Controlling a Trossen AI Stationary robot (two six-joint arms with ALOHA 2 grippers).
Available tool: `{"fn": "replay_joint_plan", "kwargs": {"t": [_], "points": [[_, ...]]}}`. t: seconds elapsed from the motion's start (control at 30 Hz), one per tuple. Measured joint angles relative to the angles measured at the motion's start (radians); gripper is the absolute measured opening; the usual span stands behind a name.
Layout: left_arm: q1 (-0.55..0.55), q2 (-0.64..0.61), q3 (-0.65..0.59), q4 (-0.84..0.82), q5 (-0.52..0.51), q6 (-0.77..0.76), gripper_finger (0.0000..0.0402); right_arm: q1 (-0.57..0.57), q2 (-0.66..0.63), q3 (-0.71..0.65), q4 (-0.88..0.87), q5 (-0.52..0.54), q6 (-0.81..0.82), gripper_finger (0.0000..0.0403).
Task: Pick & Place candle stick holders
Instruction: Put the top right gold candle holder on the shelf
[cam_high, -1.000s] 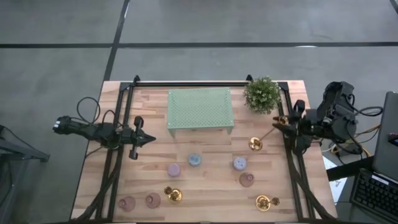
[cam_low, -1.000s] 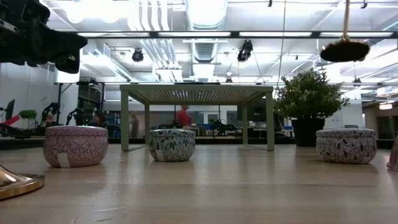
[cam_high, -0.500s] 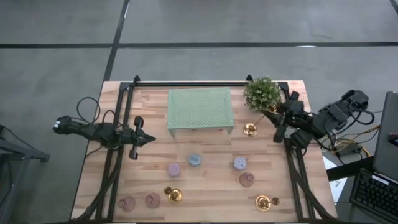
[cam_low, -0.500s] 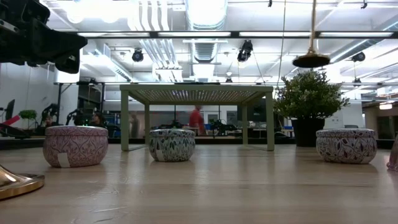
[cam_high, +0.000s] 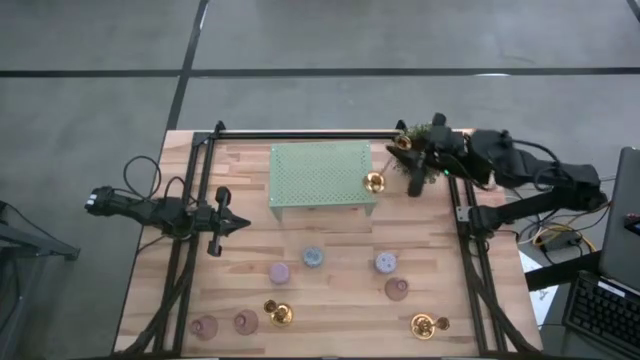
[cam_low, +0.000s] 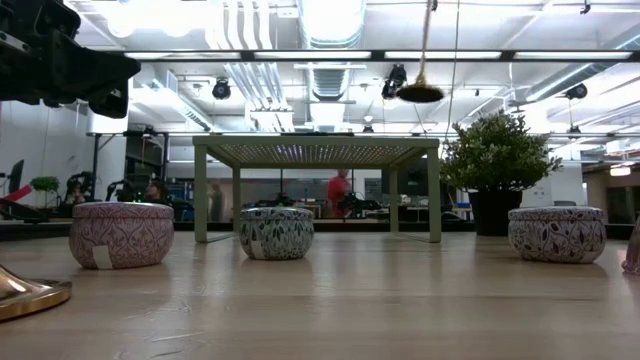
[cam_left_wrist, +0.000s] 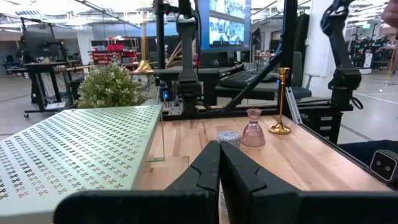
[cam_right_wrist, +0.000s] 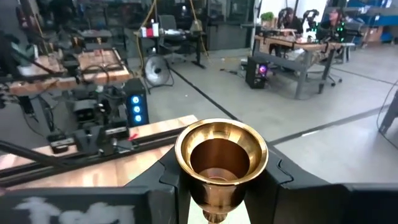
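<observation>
A gold candlestick (cam_high: 376, 181) was held aloft in the right claw (cam_right_wrist: 219, 180), clamped on the stem just below the cup, its base hanging beyond the claw over the green stand (cam_high: 322, 175). It was judged stiff, slippery and top-heavy, best gripped by the stem. The left claw (cam_left_wrist: 219, 168) waited closed over the wooden table (cam_high: 330, 310); an open workshop lay behind.

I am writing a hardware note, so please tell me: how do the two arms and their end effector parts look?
Both arms are dark, nearly black, built from slim jointed segments. The left end effector has two blocky matte-black fingers with flat inner faces. Black cables loop beside the left arm and trail behind the right arm, whose end effector is equally dark. White markings show on the right end effector.
</observation>
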Motion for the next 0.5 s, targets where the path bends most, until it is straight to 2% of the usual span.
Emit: {"fn": "replay_joint_plan", "kwargs": {"t": [0.3, 0.5], "points": [[0.0, 0.0, 0.0, 0.0, 0.0, 0.0, 0.0014, -0.236, 0.19, 0.107, 0.03, -0.204, -0.041, 0.01], [0.0, 0.0, 0.0, 0.0, 0.0, 0.0, 0.0014, -0.315, 0.29, 0.135, 0.097, -0.236, -0.041, 0.0101]]}}
